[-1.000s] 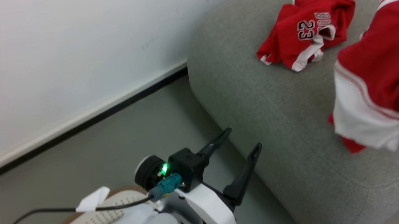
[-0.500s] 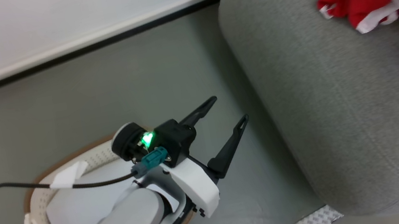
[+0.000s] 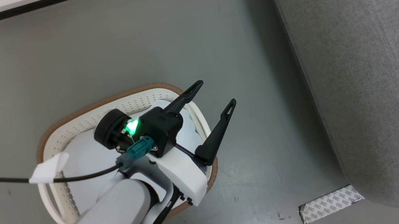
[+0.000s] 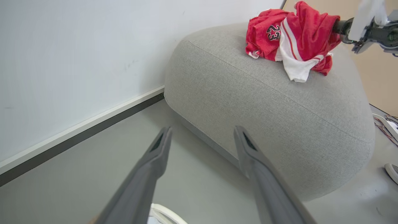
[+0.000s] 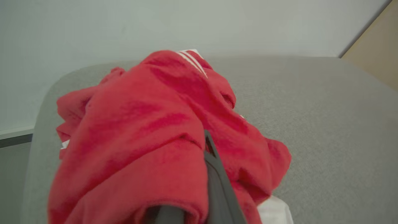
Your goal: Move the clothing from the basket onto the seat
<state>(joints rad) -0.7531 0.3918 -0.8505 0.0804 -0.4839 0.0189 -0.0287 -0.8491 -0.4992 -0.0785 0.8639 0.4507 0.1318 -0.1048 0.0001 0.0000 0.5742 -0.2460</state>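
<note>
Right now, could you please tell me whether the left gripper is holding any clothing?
No, the left gripper is open with nothing between its fingers, near the basket.

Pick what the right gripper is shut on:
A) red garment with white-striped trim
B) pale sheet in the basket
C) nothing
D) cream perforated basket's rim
A: the right gripper is shut on the red garment with white-striped trim, whose cloth is bunched around it.
</note>
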